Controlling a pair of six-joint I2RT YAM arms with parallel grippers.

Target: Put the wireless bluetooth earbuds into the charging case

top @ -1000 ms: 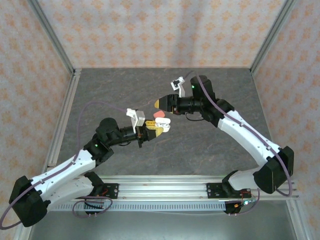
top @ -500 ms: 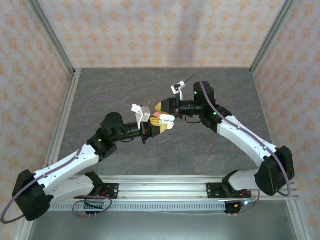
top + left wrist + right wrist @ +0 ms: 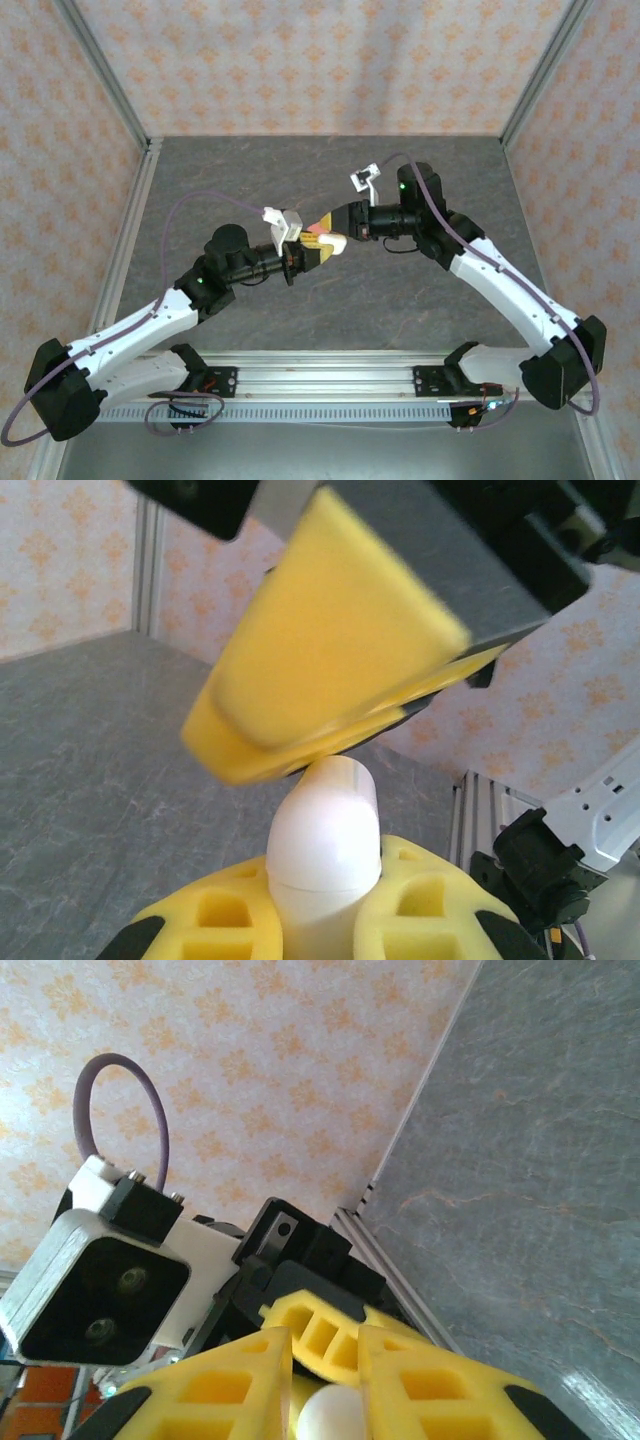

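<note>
The left fingers (image 3: 235,920) clamp the white pebble-shaped plastic case (image 3: 325,840) at lower centre, its long axis pointing up at the narrowed right fingers (image 3: 330,650) meeting its tip; whether they pinch it, I cannot tell.

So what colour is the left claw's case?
The charging case is white, clearest in the left wrist view.

I see a glossy white pebble-shaped plastic case (image 3: 323,845) between my left arm's yellow foam jaws, with a veined grey tabletop (image 3: 400,300) below them, peach floral-patterned walls (image 3: 300,60) beyond and a purple cable (image 3: 120,1059) behind.
</note>
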